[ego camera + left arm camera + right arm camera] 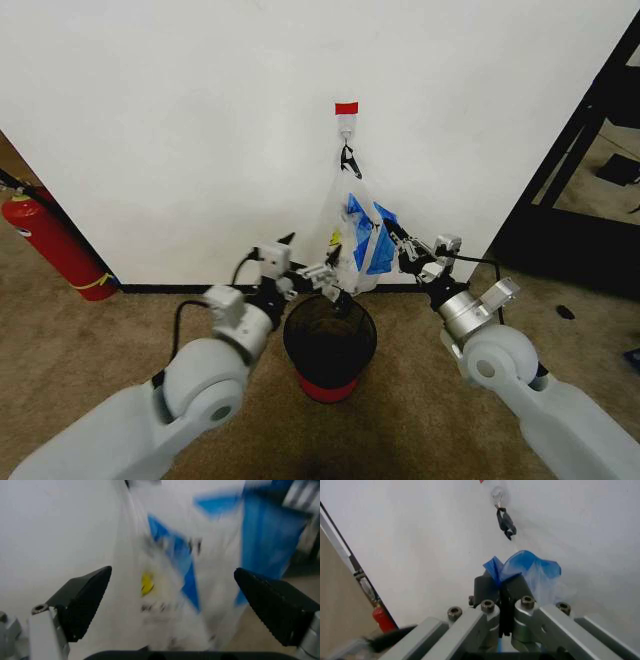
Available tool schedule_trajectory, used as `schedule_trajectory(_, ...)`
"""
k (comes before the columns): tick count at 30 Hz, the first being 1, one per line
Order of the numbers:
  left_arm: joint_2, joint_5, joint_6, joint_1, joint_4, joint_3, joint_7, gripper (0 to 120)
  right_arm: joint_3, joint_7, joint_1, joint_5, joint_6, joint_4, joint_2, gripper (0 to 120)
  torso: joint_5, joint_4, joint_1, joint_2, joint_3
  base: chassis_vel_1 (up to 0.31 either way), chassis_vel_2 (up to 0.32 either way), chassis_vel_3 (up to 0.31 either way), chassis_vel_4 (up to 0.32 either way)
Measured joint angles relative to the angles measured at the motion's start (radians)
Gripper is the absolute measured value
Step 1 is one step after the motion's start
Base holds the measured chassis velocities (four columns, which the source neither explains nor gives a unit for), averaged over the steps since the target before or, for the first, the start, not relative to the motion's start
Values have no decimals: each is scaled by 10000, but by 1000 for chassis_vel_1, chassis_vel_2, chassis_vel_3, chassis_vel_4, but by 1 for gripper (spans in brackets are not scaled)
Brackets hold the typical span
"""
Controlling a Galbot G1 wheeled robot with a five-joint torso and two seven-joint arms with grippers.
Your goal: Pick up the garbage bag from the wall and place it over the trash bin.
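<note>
Wall (180, 130), broad, plain white with a black baseboard, backs the whole scene; a small white hook (346, 126) under a red tape strip (346, 107) sits on it, with a dark clip or loop dangling from the hook. Just below hangs the thin, crinkly translucent white garbage bag (350, 235) with big blue patches, black lettering and a small yellow mark, its lower end reaching the rim of the small round black wire-mesh trash bin (330, 345) with its red base band, which stands on the carpet against the wall. The right gripper (501, 588) is clamped tight on a blue-printed fold at the bag's right side edge. The left gripper (175, 603) is spread wide, its pads flanking the bag's lower front without touching.

As I judge it, the step is grasping the hanging bag with the left gripper. Close the left pads on one plastic layer only, opposite the right hold, then draw apart gently so the film does not tear.
</note>
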Motion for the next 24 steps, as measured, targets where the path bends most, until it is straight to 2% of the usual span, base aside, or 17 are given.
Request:
schedule_trajectory(3,-557,-42,753,-1257,906,1080,-553,93,24,13,-51,1,-2,33,-29,0,1,-3,0,0,0,0,0,0,0)
schedule_trajectory(6,-817,-67,890,-1770,1329,1462,-678,89,31,21,-66,16,-4,82,-87,0,1,-5,0,0,0,0,0,0,0)
schedule_trajectory(11,-1113,-168,924,-2296,1747,1797,-799,81,46,18,-96,19,-11,146,-179,0,0,-2,0,0,0,0,0,0,0)
schedule_trajectory(17,-1518,-623,999,-2951,1938,2198,-987,81,69,-27,-149,-8,-12,119,-234,0,2,0,0,0,-2,0,0,0,0)
schedule_trajectory(20,-1800,-419,986,-3288,2190,2537,-988,81,71,-37,-148,16,-9,141,-218,0,3,1,0,0,-2,0,0,0,0)
schedule_trajectory(24,-2636,206,895,-3788,3373,3238,-934,81,135,-38,-212,125,-5,372,-291,0,3,-3,0,0,-1,0,0,0,0)
